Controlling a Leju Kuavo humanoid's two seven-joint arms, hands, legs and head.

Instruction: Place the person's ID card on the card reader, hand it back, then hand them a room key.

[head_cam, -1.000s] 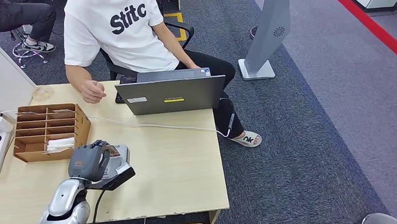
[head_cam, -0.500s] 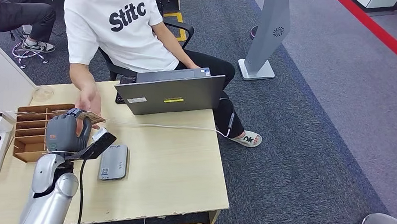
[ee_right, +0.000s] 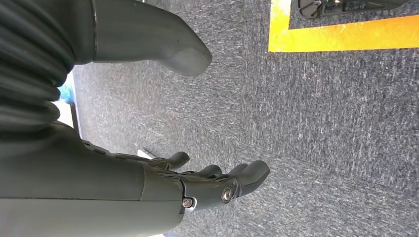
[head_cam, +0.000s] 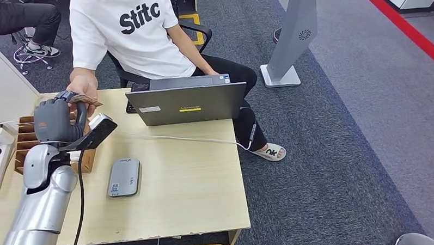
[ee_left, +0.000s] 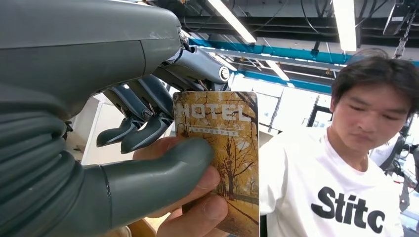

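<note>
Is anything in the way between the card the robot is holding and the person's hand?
Nothing visible is. The left hand holds the hotel card up, and the person's hand is already on it, fingers touching the card's lower part beside the robot's thumb.

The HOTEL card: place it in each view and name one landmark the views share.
Head view: the HOTEL card sits at upper left, between the left hand and the person's hand.
Left wrist view: centre, printed face showing.
Right wrist view: not in it.
Shared landmark: the person's white Stitc shirt.
</note>
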